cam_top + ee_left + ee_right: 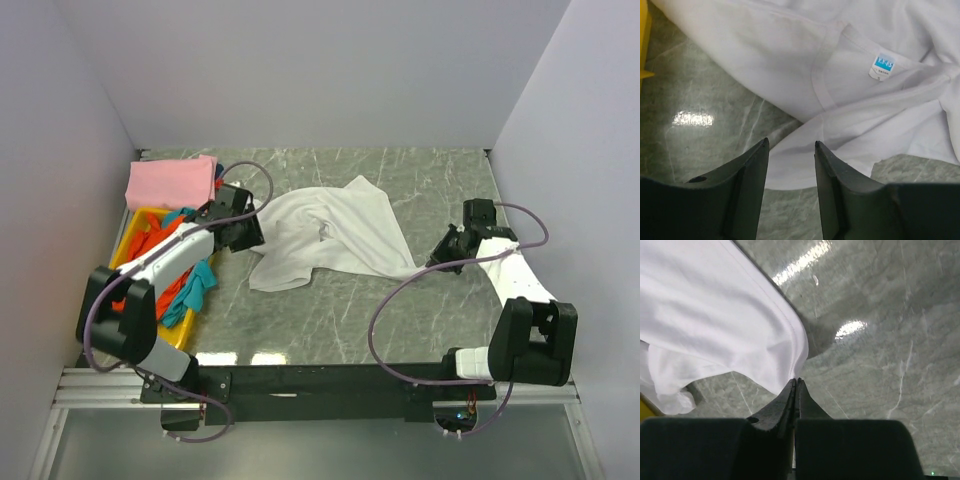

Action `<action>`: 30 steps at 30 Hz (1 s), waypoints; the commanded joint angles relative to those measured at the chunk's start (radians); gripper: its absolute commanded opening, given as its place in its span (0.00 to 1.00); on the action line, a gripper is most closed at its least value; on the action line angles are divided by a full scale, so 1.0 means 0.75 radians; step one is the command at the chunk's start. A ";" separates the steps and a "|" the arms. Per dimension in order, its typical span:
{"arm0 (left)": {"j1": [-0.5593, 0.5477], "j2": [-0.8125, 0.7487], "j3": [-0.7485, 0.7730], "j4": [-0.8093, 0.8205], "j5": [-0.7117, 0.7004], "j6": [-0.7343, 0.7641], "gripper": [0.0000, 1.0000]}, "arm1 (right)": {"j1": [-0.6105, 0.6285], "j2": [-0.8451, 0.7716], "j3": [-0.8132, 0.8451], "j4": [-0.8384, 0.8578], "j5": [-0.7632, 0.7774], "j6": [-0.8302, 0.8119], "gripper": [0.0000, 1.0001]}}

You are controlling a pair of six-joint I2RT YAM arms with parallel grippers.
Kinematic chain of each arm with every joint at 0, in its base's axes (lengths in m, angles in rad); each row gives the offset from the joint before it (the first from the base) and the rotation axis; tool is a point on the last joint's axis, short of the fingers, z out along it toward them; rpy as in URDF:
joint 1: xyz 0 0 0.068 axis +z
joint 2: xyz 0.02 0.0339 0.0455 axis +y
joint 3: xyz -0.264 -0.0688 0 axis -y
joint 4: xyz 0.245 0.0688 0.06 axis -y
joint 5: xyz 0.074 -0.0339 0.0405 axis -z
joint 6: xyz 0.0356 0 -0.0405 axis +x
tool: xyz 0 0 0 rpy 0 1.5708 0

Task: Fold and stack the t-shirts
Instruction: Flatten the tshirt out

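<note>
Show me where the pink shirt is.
Top view: the pink shirt lies folded at the far left, just beyond the yellow tray, left of the white shirt.

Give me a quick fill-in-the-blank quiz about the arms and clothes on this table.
1. The right gripper is shut on an edge of the white t-shirt, whose neck label is ____.
2. The left gripper has its jaws ____, holding nothing.
3. The folded pink t-shirt lies next to the ____ tray.
Missing words: blue; open; yellow.
</note>
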 commanded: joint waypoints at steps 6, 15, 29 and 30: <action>0.009 -0.012 -0.035 -0.018 0.078 -0.005 0.47 | -0.001 0.012 0.099 0.031 0.006 -0.004 0.00; 0.009 -0.107 -0.268 -0.014 0.128 0.032 0.44 | -0.001 0.029 0.085 0.033 -0.006 -0.006 0.00; 0.011 0.022 -0.332 0.139 0.146 0.005 0.38 | -0.001 -0.002 0.066 0.021 0.000 -0.012 0.00; 0.011 0.036 -0.324 0.137 0.148 0.005 0.37 | -0.001 -0.002 0.064 0.019 0.002 -0.012 0.00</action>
